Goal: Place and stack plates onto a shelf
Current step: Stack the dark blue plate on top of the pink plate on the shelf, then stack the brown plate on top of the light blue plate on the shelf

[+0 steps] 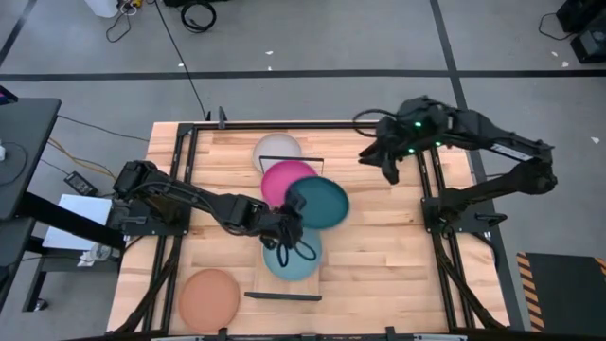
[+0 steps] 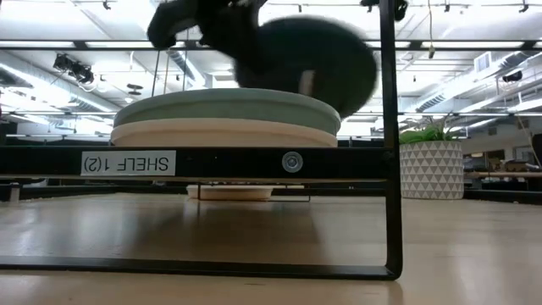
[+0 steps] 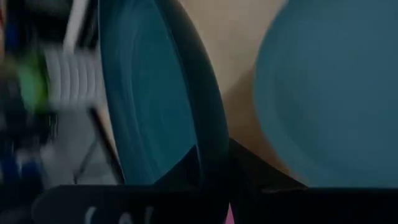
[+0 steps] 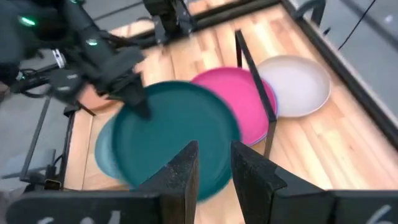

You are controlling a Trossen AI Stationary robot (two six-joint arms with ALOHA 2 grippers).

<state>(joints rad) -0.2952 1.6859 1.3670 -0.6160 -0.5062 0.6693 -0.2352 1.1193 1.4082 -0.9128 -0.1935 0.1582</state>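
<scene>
My left gripper (image 1: 287,224) is over the middle of the table, shut on the dark teal plate (image 1: 319,202), which hangs blurred above the shelf (image 1: 317,277). On the plank's near part lies the light teal plate (image 1: 292,256), resting flat on a cream plate (image 2: 224,133). Farther along sit the magenta plate (image 1: 284,178) and the pale grey plate (image 1: 276,149). The peach-tan plate (image 1: 209,296) lies flat on the tabletop, near left. My right gripper (image 4: 214,168) is open and hovers at the far right (image 1: 390,163), holding nothing. My left gripper pinches the dark teal plate's rim (image 3: 211,140) between its two fingers, one finger (image 3: 180,171) on each face. It comes from the table's left onto the plate's left near edge (image 4: 138,106). The plate is lifted clear and tilted, above the light teal plate.
Thin black end frames stand at the shelf's near end (image 1: 284,296) and far end (image 4: 252,68). Black rails (image 1: 436,218) run along both table sides. A potted plant (image 2: 432,165) stands beyond the table. Bare wood lies right of the shelf (image 1: 379,256).
</scene>
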